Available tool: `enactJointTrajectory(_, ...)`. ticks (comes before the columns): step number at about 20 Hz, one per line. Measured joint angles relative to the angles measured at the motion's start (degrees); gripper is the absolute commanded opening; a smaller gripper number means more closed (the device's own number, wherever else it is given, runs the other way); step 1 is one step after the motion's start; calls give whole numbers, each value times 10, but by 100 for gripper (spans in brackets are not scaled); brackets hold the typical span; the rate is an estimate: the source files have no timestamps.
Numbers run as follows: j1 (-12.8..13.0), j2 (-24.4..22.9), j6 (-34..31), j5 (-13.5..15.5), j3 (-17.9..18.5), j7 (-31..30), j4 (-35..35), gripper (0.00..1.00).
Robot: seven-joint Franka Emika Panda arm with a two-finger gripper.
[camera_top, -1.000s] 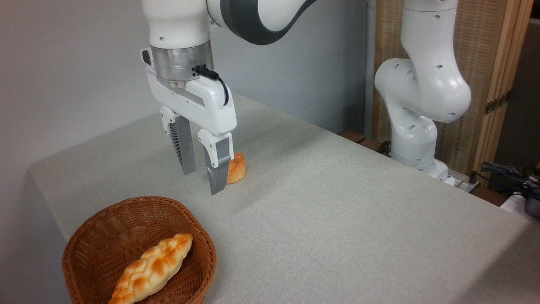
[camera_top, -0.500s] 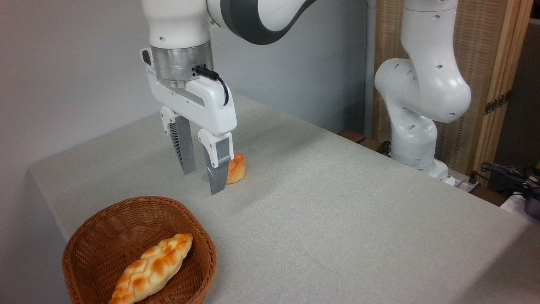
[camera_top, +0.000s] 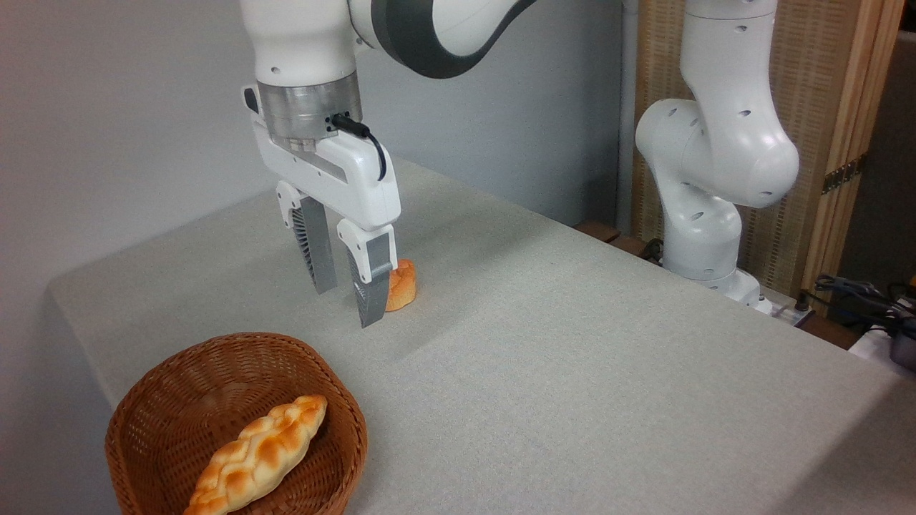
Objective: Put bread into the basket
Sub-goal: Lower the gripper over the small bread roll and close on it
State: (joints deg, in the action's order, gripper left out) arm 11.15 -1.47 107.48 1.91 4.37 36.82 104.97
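- While my claw hangs with its fingers spread and holding nothing, the bread sits just right of it.
- The basket lies nearer, to the left.

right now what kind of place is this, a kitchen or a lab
Most likely a robot lab, not a kitchen: a robot arm bolted beside a cloth-covered table, loose cables at the right edge, and only bread and a basket as props.

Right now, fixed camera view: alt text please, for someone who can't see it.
A white robot arm's open gripper hangs over a grey table, its near finger partly hiding a small orange bread. At front left, a wicker basket holds a braided loaf.
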Motion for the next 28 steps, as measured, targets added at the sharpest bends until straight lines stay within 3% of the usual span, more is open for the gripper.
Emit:
enactJointTrajectory(8, 25, -16, 1, 0, -4, 0, 57, 100)
enactJointTrajectory(15, 58, -24, 27, 18, -4, 0, 113, 100)
enactJointTrajectory(21, 85, -23, 42, 94, -4, 0, 130, 100)
enactJointTrajectory(28, 120, 4, 25, 104, -8, -10, 141, 100)
